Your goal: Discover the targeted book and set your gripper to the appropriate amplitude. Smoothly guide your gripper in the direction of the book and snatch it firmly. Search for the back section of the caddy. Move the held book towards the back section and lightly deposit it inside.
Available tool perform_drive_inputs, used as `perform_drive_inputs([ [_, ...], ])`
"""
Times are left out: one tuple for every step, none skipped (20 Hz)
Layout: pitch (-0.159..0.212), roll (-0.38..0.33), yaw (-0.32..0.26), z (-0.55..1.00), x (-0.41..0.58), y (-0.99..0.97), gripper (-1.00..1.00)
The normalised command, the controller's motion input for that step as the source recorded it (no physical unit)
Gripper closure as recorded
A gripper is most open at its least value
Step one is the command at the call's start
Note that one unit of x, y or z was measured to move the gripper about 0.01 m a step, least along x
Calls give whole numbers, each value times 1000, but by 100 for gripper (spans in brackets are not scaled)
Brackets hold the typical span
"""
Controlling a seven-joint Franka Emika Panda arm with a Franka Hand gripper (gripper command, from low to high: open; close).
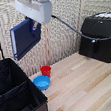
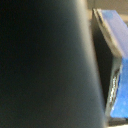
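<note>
Book point(image 1: 24, 37) position: held aloft, well clear of the wooden table point(image 1: 86, 87), tilted so its lower corner points down toward the exterior view's left.

At the exterior view's left, the caddy point(image 1: 16, 92) sits at the table's near edge, open-topped, with an inner divider wall showing between its compartments. The book hangs above the caddy's far side; no part of it is inside any compartment.

Moving right, the gripper point(image 1: 35, 27) hangs from the white arm at the top of the frame. Its fingers are closed against the book's right-hand edge and carry it. The exact finger gap cannot be read; the wrist view is mostly blocked by a dark blurred mass, with the blue book point(image 2: 114, 60) showing along one side.

Below the gripper, a red cup point(image 1: 46, 71) stands upright on the table, with a blue bowl point(image 1: 42, 83) just beside it, nearer the caddy.

At the exterior view's right, a black glossy machine point(image 1: 100, 37) rests on the table, well apart from the cup and bowl.
</note>
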Motion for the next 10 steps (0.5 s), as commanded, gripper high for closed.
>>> perform_drive_inputs([
  [-43, -47, -110, 554, 206, 837, 100],
  [-43, -47, -110, 554, 206, 834, 100],
  [-41, -44, -110, 549, 206, 834, 100],
  [-39, -43, -110, 540, 203, 834, 100],
  [-39, -43, -111, 534, 200, 834, 100],
  [-35, -43, -111, 529, 194, 834, 100],
  [-30, -39, -109, 511, 191, 840, 100],
  [-25, -36, -103, 494, 197, 849, 100],
  [-20, -32, -101, 483, 197, 854, 100],
  [-15, -27, -99, 454, 194, 857, 100],
])
